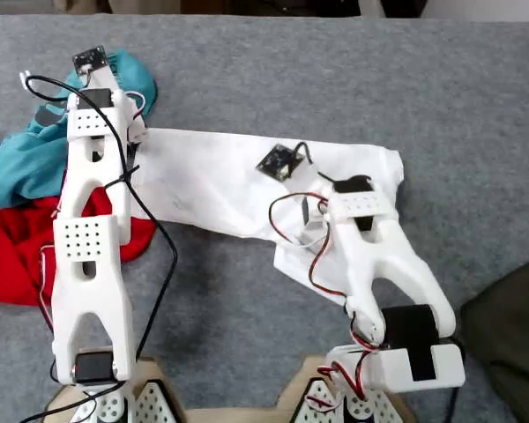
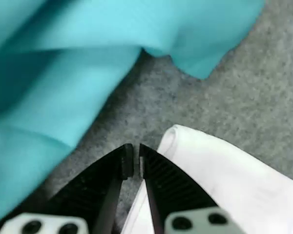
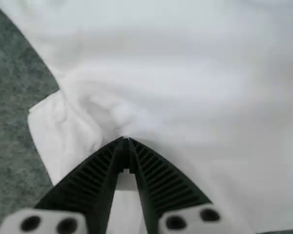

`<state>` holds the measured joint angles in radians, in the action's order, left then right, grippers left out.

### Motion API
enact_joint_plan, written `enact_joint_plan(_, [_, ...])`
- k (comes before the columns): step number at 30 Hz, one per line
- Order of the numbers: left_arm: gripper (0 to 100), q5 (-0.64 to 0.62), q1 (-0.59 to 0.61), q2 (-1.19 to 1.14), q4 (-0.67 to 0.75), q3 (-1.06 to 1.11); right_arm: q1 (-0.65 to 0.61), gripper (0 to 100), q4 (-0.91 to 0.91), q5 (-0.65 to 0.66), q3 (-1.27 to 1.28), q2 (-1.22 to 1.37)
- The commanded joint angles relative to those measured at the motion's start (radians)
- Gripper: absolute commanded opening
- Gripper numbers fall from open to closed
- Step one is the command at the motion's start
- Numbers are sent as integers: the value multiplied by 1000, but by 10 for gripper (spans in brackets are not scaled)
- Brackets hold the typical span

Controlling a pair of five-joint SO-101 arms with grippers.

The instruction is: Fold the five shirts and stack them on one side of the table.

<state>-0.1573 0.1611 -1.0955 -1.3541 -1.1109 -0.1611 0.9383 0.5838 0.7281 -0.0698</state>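
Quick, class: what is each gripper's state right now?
Left gripper: shut beside the white shirt; a grip cannot be told.
Right gripper: shut on the white shirt.

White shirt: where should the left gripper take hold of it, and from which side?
Grip the white shirt probably at its rounded, doubled-over corner beside the left gripper. That fold looks raised off the gray table, giving a lip to pinch. Come in from the bare strip between it and the teal shirt, so only white cloth is caught.

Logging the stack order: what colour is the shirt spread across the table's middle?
It's a white shirt, clearest in the high view.
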Motion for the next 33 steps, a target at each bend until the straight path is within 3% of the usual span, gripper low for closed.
enact_joint_plan(1, [42, 2, 6, 21, 6, -35, -12, 5, 44, 6, 13, -30])
enact_joint_plan(10, [42, 2, 5, 19, 8, -35, -183, 5, 46, -66, 223, -232])
enact_joint_plan(14, [42, 2, 5, 18, 6, -35, -189, 5, 40, -92, 223, -243])
enact_joint_plan(24, [42, 2, -17, 33, -21, -49, 143, 5, 112, 25, -137, -234])
enact_joint_plan(29, [42, 2, -86, 48, -104, -161, 205, 5, 61, 20, -355, -70])
enact_joint_plan(33, [42, -2, -118, 2, -107, -170, 243, 5, 12, -64, -529, 153])
